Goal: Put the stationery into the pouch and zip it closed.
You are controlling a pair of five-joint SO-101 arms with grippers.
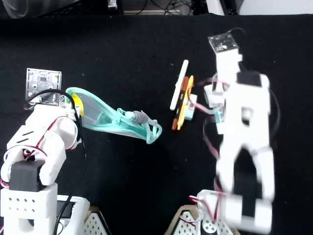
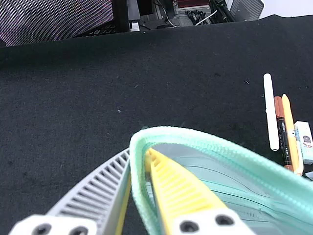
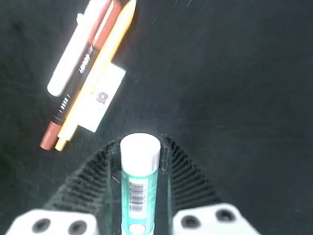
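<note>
Judged barely begun: left jaws clamp the open pouch's (image 1: 110,120) rim at nine o'clock, right jaws grip a glue stick (image 3: 139,181), and the pens (image 1: 182,100) and eraser (image 1: 190,105) lie unpacked on the surface (image 1: 122,49), three o'clock of the pouch.

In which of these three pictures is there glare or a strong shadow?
High view: the white right arm glares against the black cloth, which shows hardly any shadow. Left wrist view: even light, no glare on the pouch. Right wrist view: the glue stick has a bright white cap; no hard shadow beside the pens.
</note>
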